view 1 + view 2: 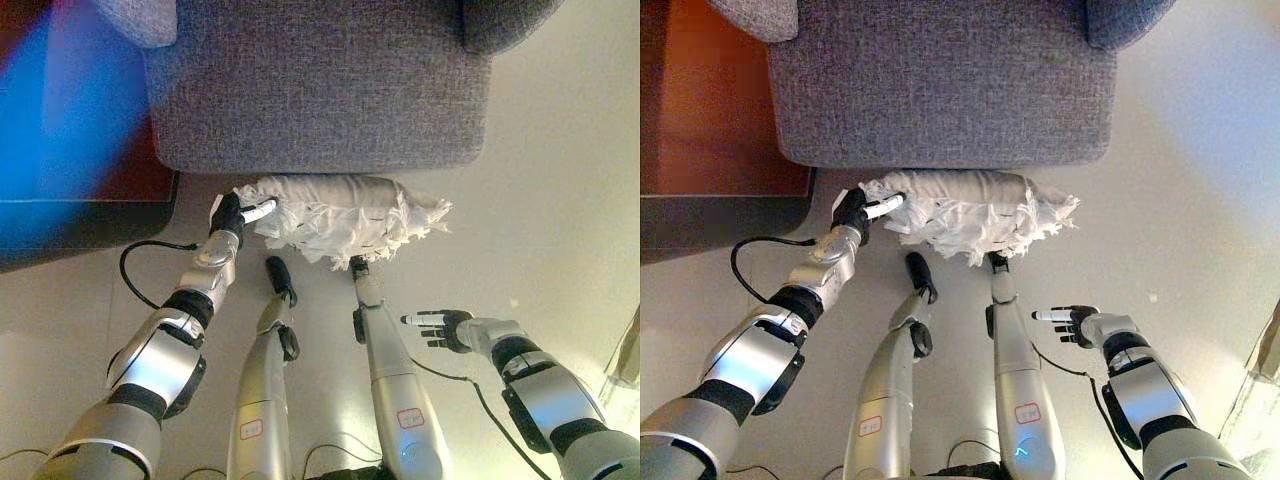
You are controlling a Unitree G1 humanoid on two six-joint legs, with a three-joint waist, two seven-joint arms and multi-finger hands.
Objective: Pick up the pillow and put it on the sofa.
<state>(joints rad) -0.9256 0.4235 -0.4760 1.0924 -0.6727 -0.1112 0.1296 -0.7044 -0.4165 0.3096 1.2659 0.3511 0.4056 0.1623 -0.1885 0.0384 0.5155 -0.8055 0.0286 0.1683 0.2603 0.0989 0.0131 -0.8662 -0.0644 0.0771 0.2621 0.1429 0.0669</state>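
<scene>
A white crumpled pillow (340, 215) with a frilled edge lies on the pale floor, right against the front of the grey sofa (320, 90). My left hand (236, 214) is at the pillow's left end, its white-tipped fingers touching the fabric and pointing into it. My right hand (440, 327) hovers open over the floor to the lower right of the pillow, a short way apart from it, fingers spread and pointing left.
A dark low ledge (720, 215) and red-brown surface (710, 110) lie left of the sofa. Pale floor (560, 200) stretches to the right. A light object (625, 360) shows at the right edge.
</scene>
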